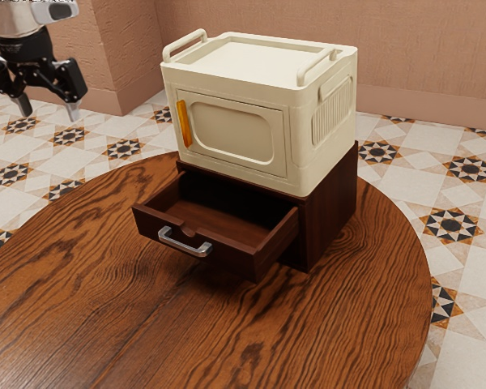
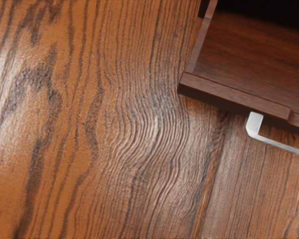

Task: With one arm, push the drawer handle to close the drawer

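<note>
There is room to pass in front of the drawer [image 1: 229, 262], but the cream box [image 1: 316, 146] blocks above its casing [image 1: 330, 212].

The dark wooden drawer [image 1: 239, 218], silver-handled [image 1: 185, 242], stands pulled open, empty.

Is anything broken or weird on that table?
I see nothing broken or spilled. The only odd bit is the drawer, sticking out of its dark cabinet instead of closed. The cream box on top sits upright.
</note>
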`<state>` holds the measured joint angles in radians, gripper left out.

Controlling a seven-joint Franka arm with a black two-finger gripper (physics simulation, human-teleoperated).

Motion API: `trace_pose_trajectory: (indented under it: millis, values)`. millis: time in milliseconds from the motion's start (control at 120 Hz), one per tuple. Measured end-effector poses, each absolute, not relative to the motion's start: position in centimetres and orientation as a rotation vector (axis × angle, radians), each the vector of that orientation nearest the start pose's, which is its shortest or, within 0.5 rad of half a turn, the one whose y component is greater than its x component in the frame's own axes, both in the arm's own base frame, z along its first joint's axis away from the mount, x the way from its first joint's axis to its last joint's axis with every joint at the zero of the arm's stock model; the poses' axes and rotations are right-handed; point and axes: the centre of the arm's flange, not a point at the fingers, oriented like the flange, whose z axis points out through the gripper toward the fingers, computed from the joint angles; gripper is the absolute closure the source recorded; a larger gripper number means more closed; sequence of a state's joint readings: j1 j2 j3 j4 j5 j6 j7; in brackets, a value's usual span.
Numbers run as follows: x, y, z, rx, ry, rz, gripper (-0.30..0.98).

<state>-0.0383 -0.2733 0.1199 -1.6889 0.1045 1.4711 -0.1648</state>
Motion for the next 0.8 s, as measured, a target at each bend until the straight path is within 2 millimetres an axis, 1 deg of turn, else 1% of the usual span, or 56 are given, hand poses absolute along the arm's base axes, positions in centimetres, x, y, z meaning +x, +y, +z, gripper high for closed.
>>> trace_pose_trajectory:
  millis: [83,208,283,333,392,408,450,533,600,692,742,800]
  values:
    - [44.8,5.9,69.6,-3.047,-0.397,-0.086,0.0]
    - [42.2,5.8,68.7,-3.059,-0.397,-0.089,0.0]
    - [40.7,4.8,66.6,-3.073,-0.36,-0.091,0.0]
    - [40.4,4.2,65.1,-3.079,-0.343,-0.086,0.0]
    - [40.0,3.8,63.0,-3.089,-0.337,-0.053,0.0]
    - [39.8,3.7,62.6,-3.092,-0.337,-0.052,0.03]
    - [39.0,3.6,62.0,-3.098,-0.337,-0.058,0.13]
    - [37.4,3.5,61.9,-3.106,-0.346,-0.093,0.37]
    - [36.8,3.4,60.5,-3.101,-0.35,-0.075,0.51]
    - [37.0,2.5,56.7,-3.091,-0.317,-0.022,0.62]
    - [37.8,2.1,54.2,-3.087,-0.307,0.002,0.67]
    - [39.4,1.4,51.3,-3.085,-0.292,0.039,0.7]
